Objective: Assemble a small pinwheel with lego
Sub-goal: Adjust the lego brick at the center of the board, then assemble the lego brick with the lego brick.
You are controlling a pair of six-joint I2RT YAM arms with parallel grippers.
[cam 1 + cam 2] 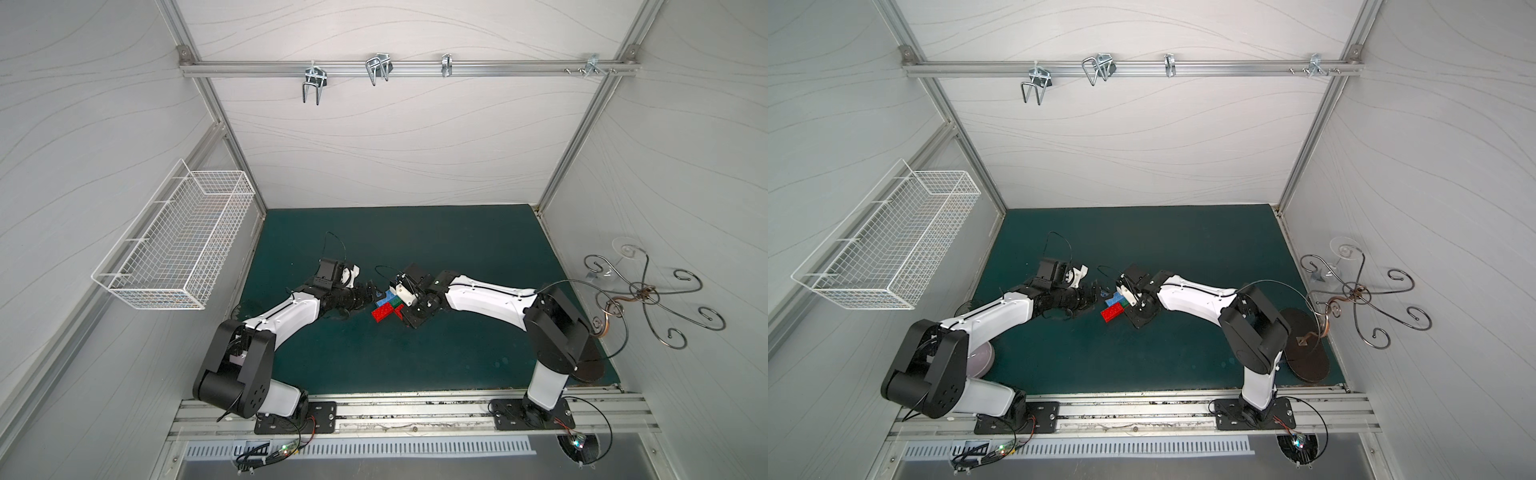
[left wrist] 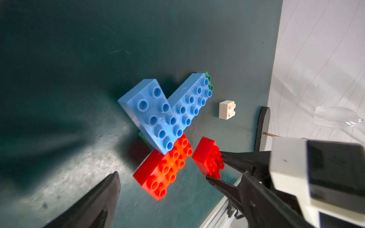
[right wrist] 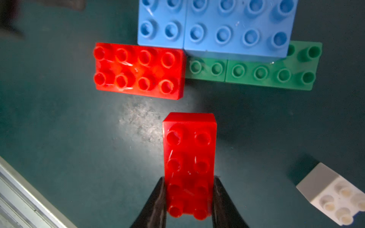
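We are noting the right claw (image 3: 189, 179) gripping a red brick (image 3: 189, 150) near the unfinished pinwheel (image 3: 237, 29), the left claw (image 1: 372, 293) gaping empty.

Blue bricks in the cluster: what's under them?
Two green bricks lie under the blue bricks, studs showing along one side. The rest of the green is covered, so how they join underneath can't be seen.

Lego (image 3: 138, 71) red, blue, green — one perhaps off-white; mat (image 3: 59, 122) teal.
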